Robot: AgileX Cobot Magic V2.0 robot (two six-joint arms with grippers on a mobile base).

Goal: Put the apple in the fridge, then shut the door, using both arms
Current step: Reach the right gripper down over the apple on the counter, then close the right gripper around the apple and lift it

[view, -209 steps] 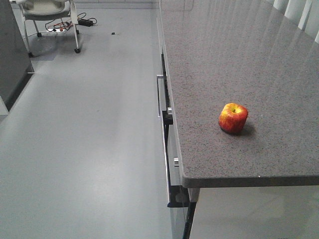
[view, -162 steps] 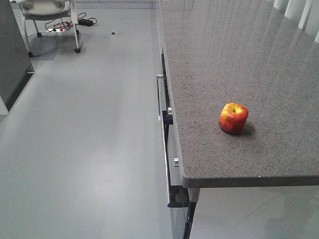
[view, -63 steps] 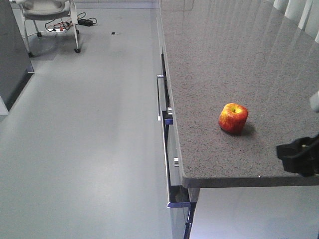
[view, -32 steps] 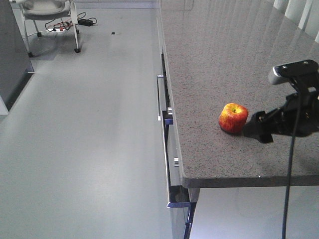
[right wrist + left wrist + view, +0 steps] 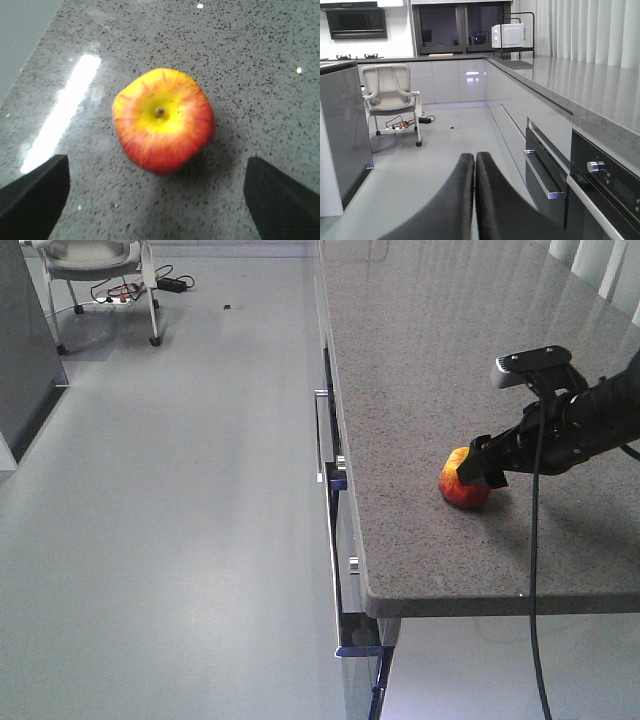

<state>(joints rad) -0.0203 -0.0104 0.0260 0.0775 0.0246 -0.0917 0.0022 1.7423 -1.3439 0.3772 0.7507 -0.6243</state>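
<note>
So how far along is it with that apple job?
Nothing finished: the apple sits on the grey counter. In hand: the right fingers are open either side of it, not touching. The left fingers are shut and empty. Left to do: grip, carry it to the fridge, shut the door.

a speckled grey desk [image 5: 450, 360] fills the front view from 12 to 4 o'clock; a pale wheeled chair [image 5: 95, 260] sits at 11 o'clock, cables [image 5: 140, 287] on the floor [image 5: 180, 490] beside it; a white microwave [image 5: 507, 35] stands far along the desk
</note>
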